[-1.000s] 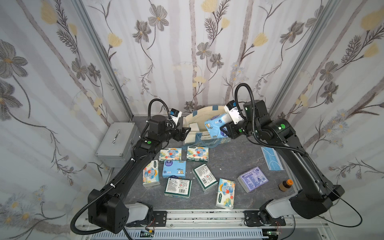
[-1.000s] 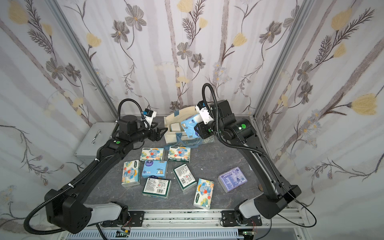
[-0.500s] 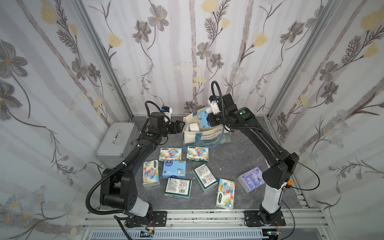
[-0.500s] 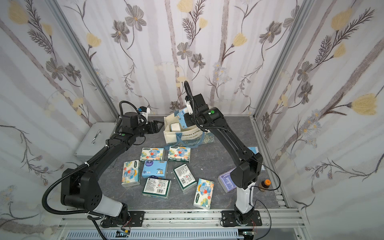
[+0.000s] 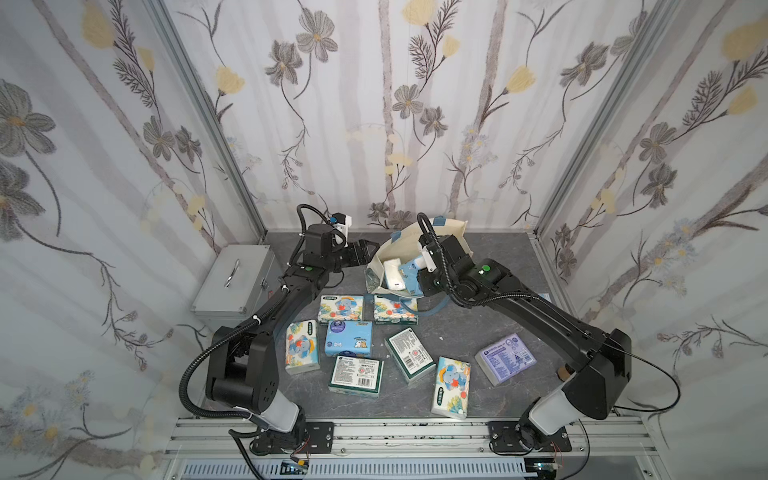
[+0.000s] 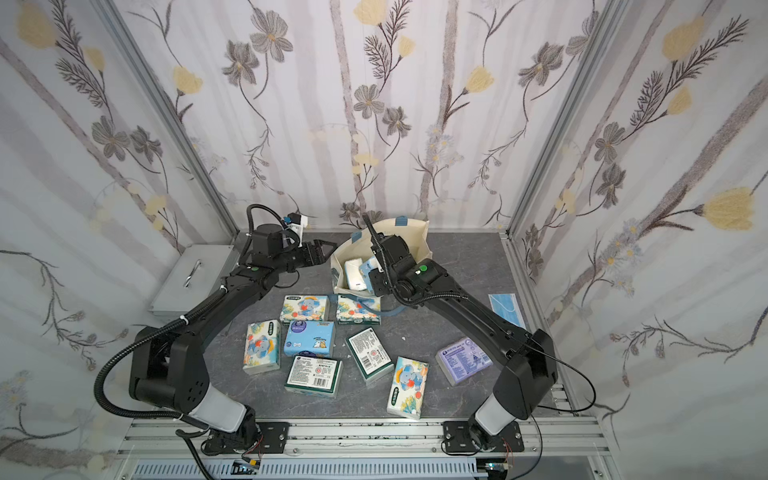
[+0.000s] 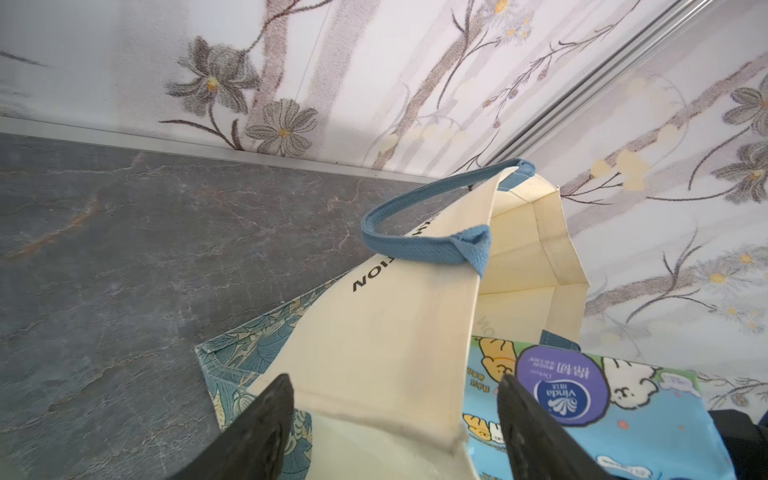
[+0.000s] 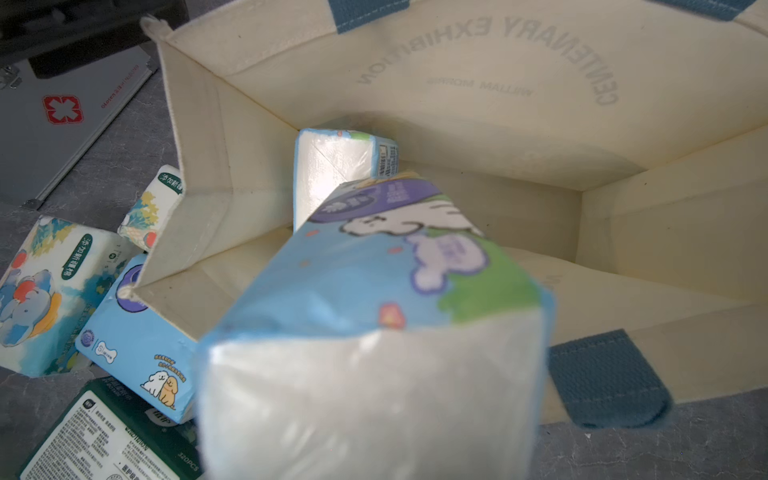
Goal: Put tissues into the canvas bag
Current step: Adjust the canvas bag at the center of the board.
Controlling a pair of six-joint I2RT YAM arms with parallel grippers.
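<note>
In both top views the right gripper (image 5: 417, 270) had lowered its light blue pack (image 5: 407, 272) into the canvas bag (image 5: 453, 232), beside a white-ended pack (image 5: 391, 274) inside, so release looked near; eight packs (image 5: 348, 338) waited before the bag; left wrist view: left gripper (image 7: 394, 380) open, fingers either side of the bag's wall; right wrist view: fingers hidden, pack hanging tilted, evidently gripped; bag floor partly taken up by the other pack
</note>
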